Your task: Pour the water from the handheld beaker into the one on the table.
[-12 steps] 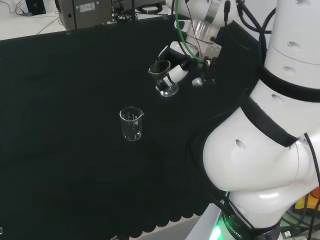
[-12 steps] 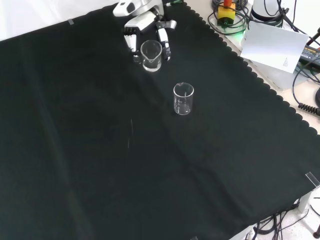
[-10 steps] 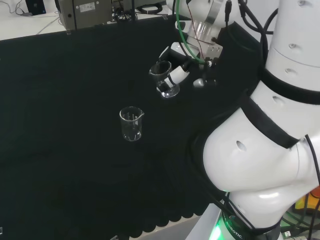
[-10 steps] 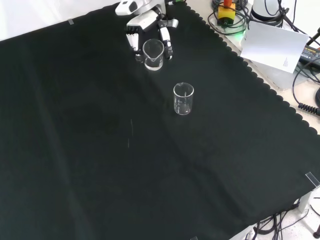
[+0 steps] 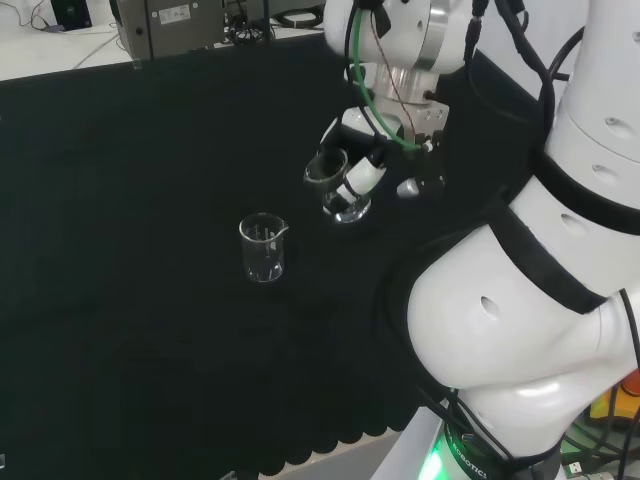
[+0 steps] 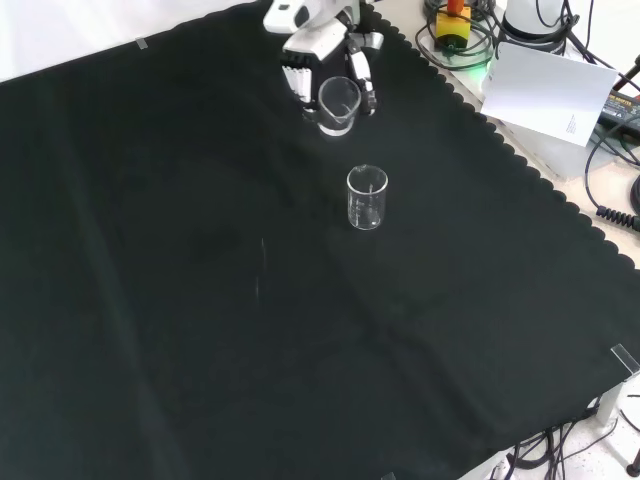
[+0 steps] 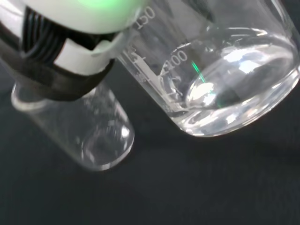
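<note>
My robot hand (image 6: 325, 45) curls around a handheld beaker (image 6: 339, 103) of water, likely slick, fragile glass, best gripped mid-wall, near the table beaker (image 6: 366, 197).

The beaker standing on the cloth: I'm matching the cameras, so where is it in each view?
Head view: standing beaker, left of centre, lower left of the hand.
Front view: it stands just below the hand.
Wrist view: the blurred glass.
Shared landmark: the held beaker.
</note>
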### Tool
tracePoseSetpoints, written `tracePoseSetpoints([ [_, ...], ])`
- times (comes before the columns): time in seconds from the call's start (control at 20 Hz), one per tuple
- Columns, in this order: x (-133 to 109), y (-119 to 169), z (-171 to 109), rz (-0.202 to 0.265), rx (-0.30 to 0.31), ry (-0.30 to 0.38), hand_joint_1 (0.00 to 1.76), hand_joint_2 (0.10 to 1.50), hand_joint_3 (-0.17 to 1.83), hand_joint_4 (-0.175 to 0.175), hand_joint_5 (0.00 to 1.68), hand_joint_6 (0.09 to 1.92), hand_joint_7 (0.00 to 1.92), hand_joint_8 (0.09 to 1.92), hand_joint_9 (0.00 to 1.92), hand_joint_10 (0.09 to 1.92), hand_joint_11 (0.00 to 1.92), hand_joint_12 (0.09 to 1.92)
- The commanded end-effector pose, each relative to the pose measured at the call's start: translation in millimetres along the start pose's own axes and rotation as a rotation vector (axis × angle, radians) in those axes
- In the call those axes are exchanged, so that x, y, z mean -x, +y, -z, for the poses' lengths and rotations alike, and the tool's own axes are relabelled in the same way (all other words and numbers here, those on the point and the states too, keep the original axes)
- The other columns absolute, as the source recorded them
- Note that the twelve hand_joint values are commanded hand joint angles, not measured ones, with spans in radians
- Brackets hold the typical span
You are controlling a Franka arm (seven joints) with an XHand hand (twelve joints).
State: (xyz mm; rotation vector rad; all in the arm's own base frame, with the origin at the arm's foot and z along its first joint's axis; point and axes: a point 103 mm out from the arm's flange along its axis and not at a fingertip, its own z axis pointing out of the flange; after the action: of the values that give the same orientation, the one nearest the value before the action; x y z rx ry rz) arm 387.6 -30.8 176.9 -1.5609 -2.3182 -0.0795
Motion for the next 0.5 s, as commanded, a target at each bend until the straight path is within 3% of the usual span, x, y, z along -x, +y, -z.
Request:
tracePoseSetpoints([
  [0.05,-17.2,5.8,10.3,0.043,-0.050,-0.113,1.21,0.63,0.75,-0.041,1.23,0.78,1.41,0.68,1.71,0.09,1.48,0.54],
  [0.1,-18.7,5.9,10.7,0.045,-0.058,-0.127,1.25,0.63,0.74,-0.102,1.23,0.78,1.35,0.71,1.71,0.09,1.47,0.54],
  [0.15,-20.2,6.0,10.9,0.047,-0.066,-0.137,1.28,0.63,0.73,-0.138,1.22,0.77,1.31,0.73,1.70,0.10,1.47,0.54],
  [0.25,-22.4,6.5,11.1,0.048,-0.081,-0.161,1.30,0.63,0.73,-0.167,1.22,0.77,1.28,0.75,1.70,0.10,1.47,0.54],
  [0.35,-24.5,7.5,11.7,0.047,-0.102,-0.185,1.30,0.63,0.73,-0.174,1.22,0.77,1.27,0.76,1.70,0.10,1.46,0.55],
  [0.45,-27.3,9.4,12.4,0.045,-0.128,-0.209,1.21,0.62,0.76,-0.060,1.23,0.78,1.38,0.74,1.70,0.12,1.47,0.55],
  [0.5,-29.1,10.6,12.3,0.044,-0.142,-0.227,1.19,0.62,0.76,-0.021,1.23,0.79,1.42,0.73,1.70,0.12,1.47,0.55],
])
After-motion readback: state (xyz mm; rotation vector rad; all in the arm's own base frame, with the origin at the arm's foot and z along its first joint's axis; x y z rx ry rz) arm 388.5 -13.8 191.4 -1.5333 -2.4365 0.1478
